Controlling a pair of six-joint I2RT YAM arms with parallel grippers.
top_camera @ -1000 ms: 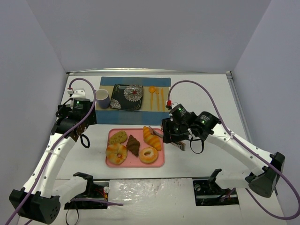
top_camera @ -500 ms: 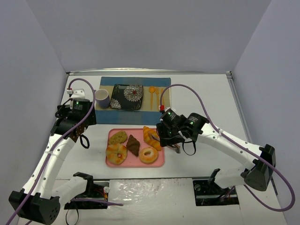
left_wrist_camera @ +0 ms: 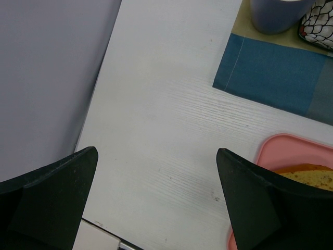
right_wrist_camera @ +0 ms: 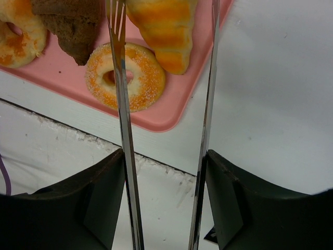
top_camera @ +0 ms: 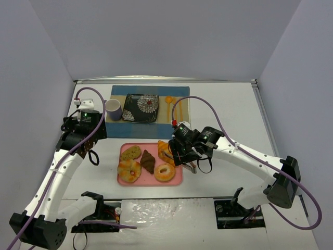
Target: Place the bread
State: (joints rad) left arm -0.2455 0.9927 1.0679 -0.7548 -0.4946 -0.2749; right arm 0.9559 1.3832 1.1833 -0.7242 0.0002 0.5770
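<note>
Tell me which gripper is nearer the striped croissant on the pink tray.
Right. The right gripper holds tongs reaching over the croissant at the tray's right end. The left gripper hangs open over bare table beyond the tray's left edge.

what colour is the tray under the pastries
The tray is plain pink, best seen in the top external view.

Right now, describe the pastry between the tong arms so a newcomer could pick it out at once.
On the pink tray in front of the blue placemat, go to the far right corner. The golden croissant lies there between the tongs. It alone has orange stripes; the sugared ring has a hole and the dark brown croissant is plain.
</note>
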